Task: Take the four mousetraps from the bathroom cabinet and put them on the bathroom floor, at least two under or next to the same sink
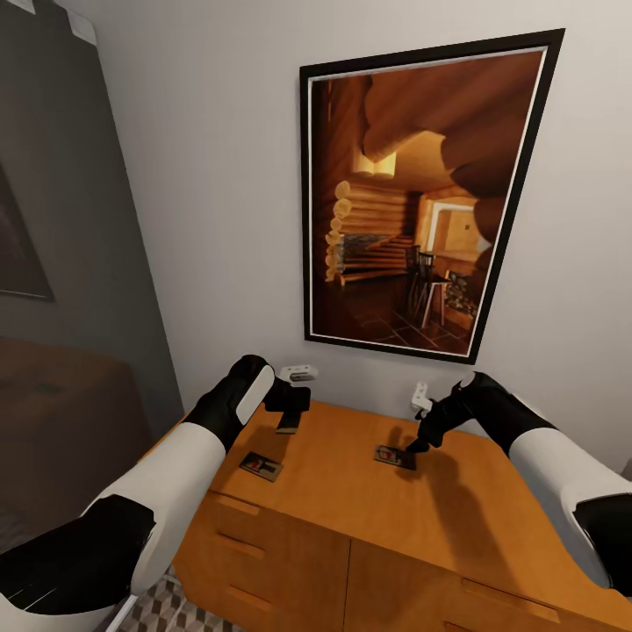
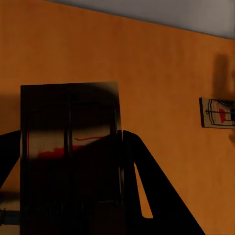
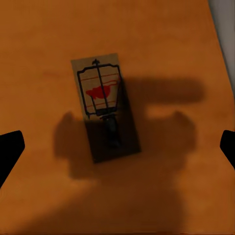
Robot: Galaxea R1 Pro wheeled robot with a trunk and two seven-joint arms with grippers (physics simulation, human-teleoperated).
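Three mousetraps appear: each a small flat rectangular wooden board with dark wire parts and a red mark on its face. The first mousetrap (image 1: 288, 421) (image 2: 71, 156) is clamped edgewise in the jaws of the left gripper (image 1: 290, 412), held just above the cabinet top (image 1: 351, 491); in the left wrist view its shaded board sits between the two dark fingers (image 2: 156, 196). The second mousetrap (image 1: 262, 466) lies flat on the cabinet top, below and to the near side of the left jaws, apart from them. The third mousetrap (image 1: 394, 456) (image 3: 105, 107) (image 2: 218, 112) lies flat on the top directly beneath the right gripper (image 1: 420, 446); in the right wrist view it lies centred between the two finger tips (image 3: 10, 147), which stand wide apart at either side, so these jaws are released and grasp nothing.

The cabinet is orange-brown wood with a smooth top and drawer fronts (image 1: 263, 562) bearing slim bar handles.

Both arms are white with black forearms. The left arm (image 1: 167, 483) reaches forward over the cabinet's near left corner; the right arm (image 1: 527, 439) comes in from the right, its wrist bent downward over the top.

On the pale wall behind hangs one black-framed picture (image 1: 421, 202) of a log interior. Patterned floor tiles (image 1: 167, 610) show beside the cabinet's lower left.
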